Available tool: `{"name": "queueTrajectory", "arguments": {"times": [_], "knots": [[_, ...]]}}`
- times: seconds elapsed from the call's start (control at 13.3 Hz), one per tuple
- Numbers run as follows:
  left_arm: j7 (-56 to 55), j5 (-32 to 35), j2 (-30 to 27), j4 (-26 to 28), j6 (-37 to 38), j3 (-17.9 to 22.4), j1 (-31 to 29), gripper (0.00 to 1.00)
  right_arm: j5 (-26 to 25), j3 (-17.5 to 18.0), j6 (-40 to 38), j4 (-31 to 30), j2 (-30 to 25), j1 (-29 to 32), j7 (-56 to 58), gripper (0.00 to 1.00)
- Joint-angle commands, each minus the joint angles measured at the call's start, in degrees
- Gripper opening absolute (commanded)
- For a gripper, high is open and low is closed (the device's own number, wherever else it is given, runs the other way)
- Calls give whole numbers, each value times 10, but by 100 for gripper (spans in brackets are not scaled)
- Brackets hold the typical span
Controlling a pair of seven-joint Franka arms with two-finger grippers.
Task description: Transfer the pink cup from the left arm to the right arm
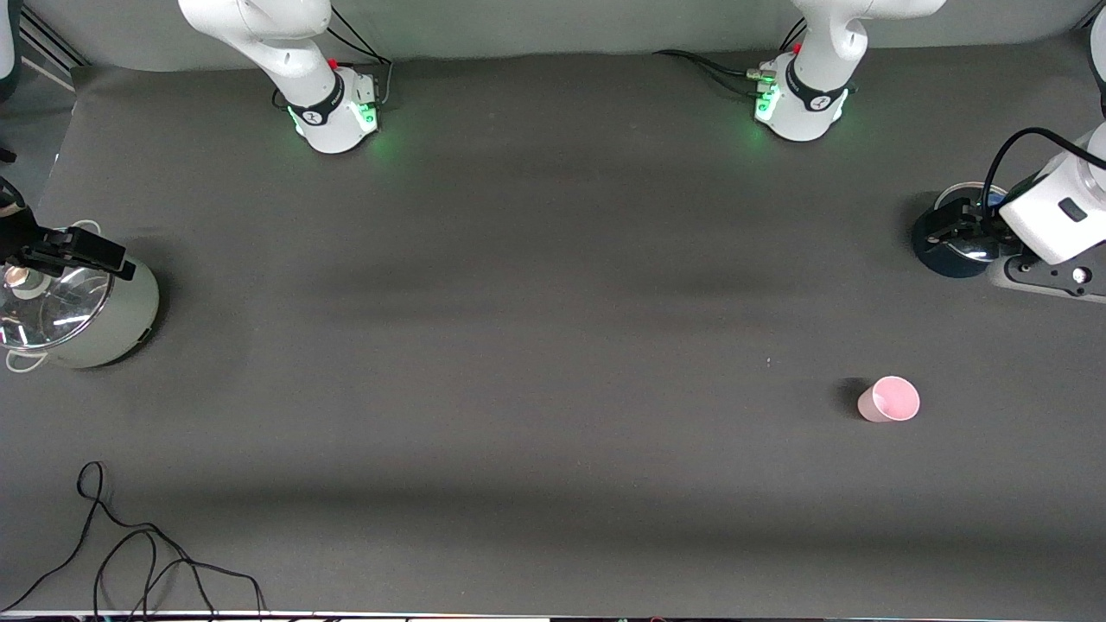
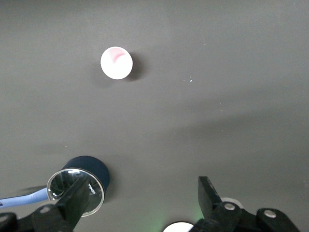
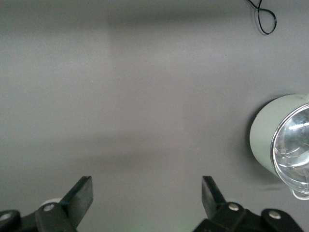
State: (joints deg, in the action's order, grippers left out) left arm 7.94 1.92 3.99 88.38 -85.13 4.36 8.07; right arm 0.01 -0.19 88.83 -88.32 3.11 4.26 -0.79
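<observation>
Overhead, at the right arm's end of the table: right gripper [image 1: 78, 250] up over a pale lidded pot [image 1: 82, 315], fingers [image 3: 82, 195] spread wide, nothing between them. Nearer the camera, a loose black cable [image 1: 130, 553] on the grey table [image 1: 518, 345]. Toward the left arm's end: pink cup [image 1: 888, 400] upright on the table, untouched, well apart from both grippers. Farther from the camera than the cup: left gripper [image 1: 959, 226] over a dark lidded pot [image 1: 946, 255], fingers [image 2: 207, 193] wide apart, holding nothing.
</observation>
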Motion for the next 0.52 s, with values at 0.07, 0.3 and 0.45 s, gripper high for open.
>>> {"name": "queueTrajectory", "arguments": {"times": [0.07, 0.3, 0.45], "knots": [[-6, 3, 8, -15, 5, 1, -1, 100, -6, 3, -9, 13, 5, -1, -9, 100], [-1, 1, 8, -14, 6, 1, -2, 100, -6, 3, -8, 16, 6, 0, -9, 100], [3, 2, 8, -15, 7, 1, -8, 100, -6, 3, -8, 15, 6, 0, -10, 100]]}}
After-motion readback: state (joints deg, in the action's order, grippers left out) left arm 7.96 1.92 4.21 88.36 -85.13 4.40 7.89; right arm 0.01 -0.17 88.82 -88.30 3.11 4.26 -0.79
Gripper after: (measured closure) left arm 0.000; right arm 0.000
